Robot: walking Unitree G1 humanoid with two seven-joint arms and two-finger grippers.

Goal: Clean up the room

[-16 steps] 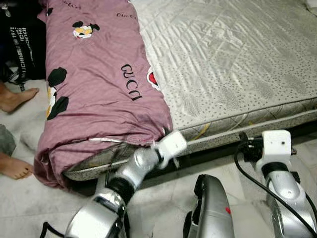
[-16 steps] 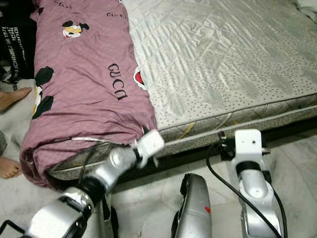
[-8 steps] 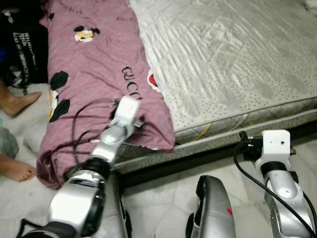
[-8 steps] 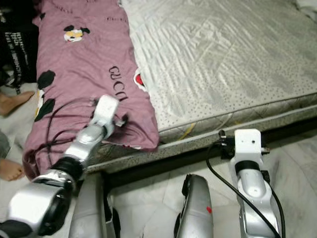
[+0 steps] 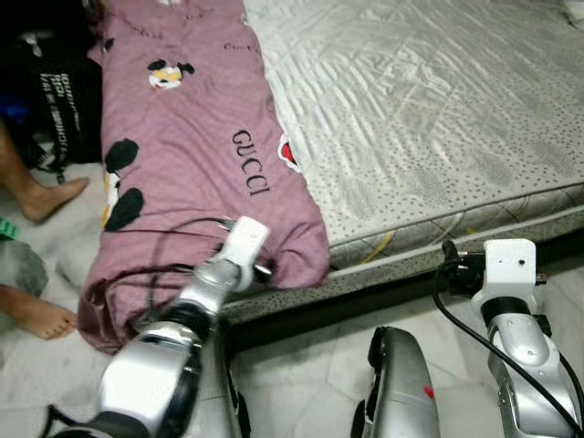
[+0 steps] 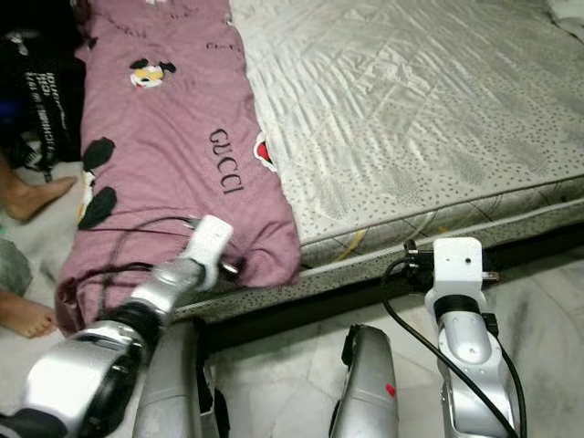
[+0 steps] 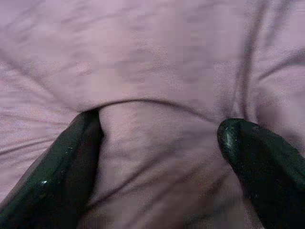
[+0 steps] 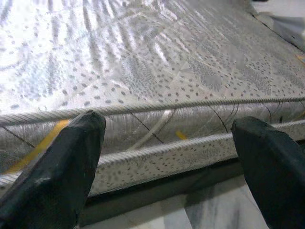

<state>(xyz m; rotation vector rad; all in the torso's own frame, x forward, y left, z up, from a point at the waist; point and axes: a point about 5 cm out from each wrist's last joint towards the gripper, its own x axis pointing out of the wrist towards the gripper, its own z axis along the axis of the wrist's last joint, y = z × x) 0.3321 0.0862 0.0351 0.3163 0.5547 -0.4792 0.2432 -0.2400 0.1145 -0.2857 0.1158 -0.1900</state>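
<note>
Our left gripper [image 7: 157,143] straddles a fold of the mauve cartoon-print quilt [image 5: 192,155], fingers wide. We should close low on it. Our right gripper [image 8: 167,157] hangs spread beside the grey quilted mattress [image 5: 420,109].

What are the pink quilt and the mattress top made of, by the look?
Pink quilt: soft woven fabric, likely cotton, matte; it creases between the left gripper fingers. Mattress: quilted fabric with a satin-like sheen, stitched ripples catching light; fibre unclear.

A person's bare feet [image 5: 38,199] rest on the pale floor [image 5: 301,365] beside a black bag [image 5: 64,100] with white lettering, left of the bed.
</note>
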